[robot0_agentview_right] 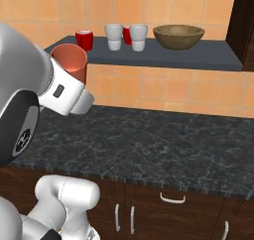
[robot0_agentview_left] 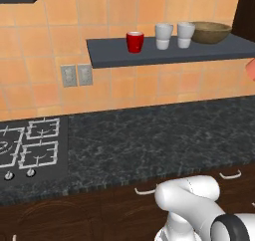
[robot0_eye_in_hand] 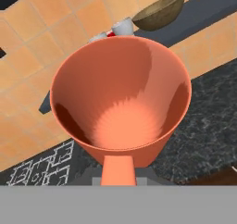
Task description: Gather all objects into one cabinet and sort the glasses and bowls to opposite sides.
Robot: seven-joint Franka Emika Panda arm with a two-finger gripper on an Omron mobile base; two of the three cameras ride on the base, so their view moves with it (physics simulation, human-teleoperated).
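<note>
The hand (robot0_eye_in_hand: 118,179) is clenched on the handle of the orange mug (robot0_eye_in_hand: 121,102), held upright in the air above the dark desk (robot0_agentview_right: 163,145). Farther back, on the grey wall shelf (robot0_agentview_right: 198,58), stand two red cups (robot0_agentview_right: 84,39), two white tumblers (robot0_agentview_right: 113,36) and the brown bowl (robot0_agentview_right: 178,36) at the right end.

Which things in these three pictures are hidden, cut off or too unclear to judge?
- Gripper fingertips: hand view, covered by the orange mug; right base view, behind the wrist.
- Orange mug's lower half: right base view, hidden behind the arm; left base view, cut by the right edge.
- Second red cup: right base view, mostly behind the white tumblers.
- Brown bowl: inside not visible from hand view.
</note>
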